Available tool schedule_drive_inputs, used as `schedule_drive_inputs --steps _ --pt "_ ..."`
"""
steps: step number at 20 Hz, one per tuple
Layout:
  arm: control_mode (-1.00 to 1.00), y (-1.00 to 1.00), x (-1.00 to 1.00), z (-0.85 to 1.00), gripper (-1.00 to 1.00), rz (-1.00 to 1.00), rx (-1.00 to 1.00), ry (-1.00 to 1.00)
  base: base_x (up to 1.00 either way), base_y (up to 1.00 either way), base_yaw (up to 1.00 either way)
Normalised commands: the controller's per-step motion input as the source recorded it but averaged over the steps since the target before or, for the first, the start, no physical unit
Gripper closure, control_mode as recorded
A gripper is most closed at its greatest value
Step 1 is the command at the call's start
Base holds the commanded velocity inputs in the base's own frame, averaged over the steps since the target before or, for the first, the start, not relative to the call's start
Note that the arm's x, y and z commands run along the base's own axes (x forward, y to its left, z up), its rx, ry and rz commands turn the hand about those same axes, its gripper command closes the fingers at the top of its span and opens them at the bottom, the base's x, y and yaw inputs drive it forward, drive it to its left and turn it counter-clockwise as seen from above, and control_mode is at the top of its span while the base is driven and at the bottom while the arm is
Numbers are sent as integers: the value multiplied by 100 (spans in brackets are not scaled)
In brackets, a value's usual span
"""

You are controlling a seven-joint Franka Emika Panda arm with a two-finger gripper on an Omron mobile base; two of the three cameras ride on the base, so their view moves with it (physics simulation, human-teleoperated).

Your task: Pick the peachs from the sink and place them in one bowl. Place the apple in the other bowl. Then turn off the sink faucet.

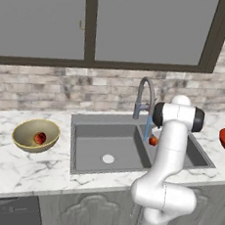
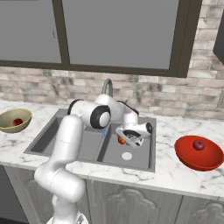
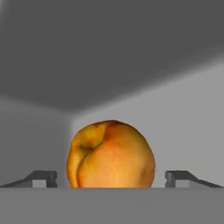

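End effector (image 3: 111,179) spread wide around orange red-blushed round peach (image 3: 110,154), fingertips clear of its sides, low in the narrower basin of the grey double-basin sink (image 1: 90,132) in the table.

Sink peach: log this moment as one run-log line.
gripper open, astride peach | in sink right basin | tan bowl: one peach | red bowl: apple | faucet water running
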Motion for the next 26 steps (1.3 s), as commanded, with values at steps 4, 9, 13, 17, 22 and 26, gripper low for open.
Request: schedule_drive_inputs --steps 4,9,13,17,22,26 --pt "-100 47 14 -58 100 -3 0 0 0 0 0" --pt "-100 12 16 -37 100 0 0 0 0 0 0" --pt "-100 -8 -16 1 100 0 1 -3 0 0 0" --pt "-100 -16 -78 60 100 0 2 -34 0 0 0" --pt "-100 -1 -71 93 100 0 0 -35 0 0 0" --pt "-100 -2 -6 100 100 -5 -3 -8 0 0 0"
